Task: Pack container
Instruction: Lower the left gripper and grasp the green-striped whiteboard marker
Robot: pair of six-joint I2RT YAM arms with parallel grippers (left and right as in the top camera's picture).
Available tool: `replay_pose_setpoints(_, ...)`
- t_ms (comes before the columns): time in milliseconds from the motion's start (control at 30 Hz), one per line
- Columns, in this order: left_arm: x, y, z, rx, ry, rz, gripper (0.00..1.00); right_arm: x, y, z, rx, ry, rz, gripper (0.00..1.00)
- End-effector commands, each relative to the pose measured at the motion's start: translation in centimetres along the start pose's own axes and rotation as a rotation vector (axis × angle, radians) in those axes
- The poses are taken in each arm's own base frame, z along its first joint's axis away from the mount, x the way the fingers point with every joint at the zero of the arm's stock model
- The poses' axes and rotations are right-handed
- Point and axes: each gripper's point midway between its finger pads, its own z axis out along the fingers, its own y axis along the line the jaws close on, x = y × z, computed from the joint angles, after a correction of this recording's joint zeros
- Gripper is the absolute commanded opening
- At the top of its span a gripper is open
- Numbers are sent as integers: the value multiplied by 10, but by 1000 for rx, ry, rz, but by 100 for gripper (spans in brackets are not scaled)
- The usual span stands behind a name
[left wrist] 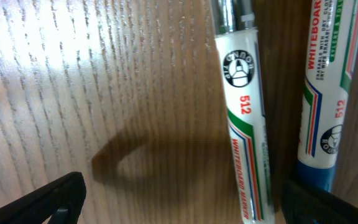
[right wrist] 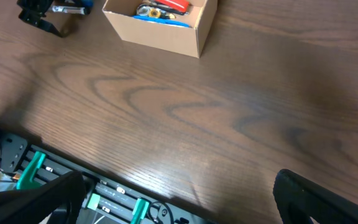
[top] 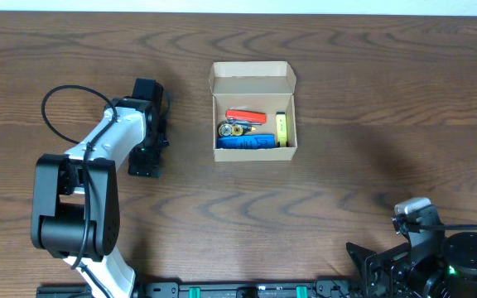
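Observation:
The tan cardboard container (top: pixel 253 151) stands open in the middle of the table, lid flap folded back. It holds a red item (top: pixel 245 115), a blue item (top: pixel 243 142), a yellow item (top: pixel 281 126) and a small metal piece. It also shows in the right wrist view (right wrist: pixel 166 36). My left gripper (left wrist: pixel 191 208) is open, low over the table to the left of the container. A white whiteboard marker (left wrist: pixel 244 124) lies between its fingers. A second marker (left wrist: pixel 324 93) with a blue cap lies just to the right. My right gripper (right wrist: pixel 179 202) is open and empty.
My left arm (top: pixel 110 136) reaches in from the front left and hides the markers from above. My right arm (top: pixel 437 252) sits at the front right corner. A black rail with green clips (right wrist: pixel 73 180) runs along the table's front edge.

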Motion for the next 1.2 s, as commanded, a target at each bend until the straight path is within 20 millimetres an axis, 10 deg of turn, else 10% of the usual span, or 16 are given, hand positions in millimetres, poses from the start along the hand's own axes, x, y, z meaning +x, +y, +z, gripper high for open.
replay_pose_setpoints(0,-5,4,5,-19,-19,-4,100,0,1,-1,-5,-1,-6,99)
replay_pose_setpoints(867,-4,18,26,-104,-20,2,68,0,1,-1,-5,-1,-7,99)
replay_pose_setpoints(1167,-5,19,26,-109,-22,25,20,0,1,-1,-5,-1,-6,99)
